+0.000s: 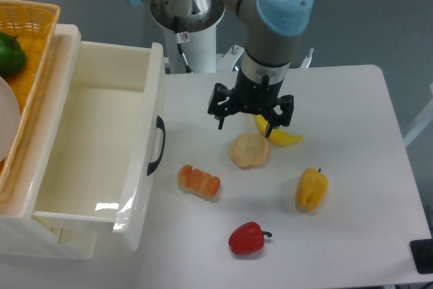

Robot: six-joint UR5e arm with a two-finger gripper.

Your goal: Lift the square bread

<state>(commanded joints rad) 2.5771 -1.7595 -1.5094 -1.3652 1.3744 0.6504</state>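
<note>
The square bread (pixel 199 181) lies on the white surface (pixel 352 99) a little left of the frame's centre and below it, its long axis tilted slightly down to the right. Its orange-brown glossy crust shows blocky segments, and nothing touches it. It sits just right of the open white drawer (pixel 95 153), near the drawer's black handle (pixel 157 145).

The end effector (pixel 245 126) hangs above the middle of the frame, up and to the right of the square bread and well apart from it. Its two dark fingers stand apart with a clear gap between them, and they grip nothing. The fingertips point down over the area just above the round bun (pixel 249 150), which rests at centre frame.

Partly behind the right finger lies a yellow banana (pixel 284 137), its lower end poking out to the right of the bun. Further right and lower sits a yellow bell pepper (pixel 311 189). A red bell pepper (pixel 247 238) lies near the bottom centre, below and to the right of the square bread.

At the upper left, a woven yellow basket (pixel 34 18) holds a green pepper (pixel 10 55) at the frame's edge. The arm's grey and blue joints fill the top centre.
</note>
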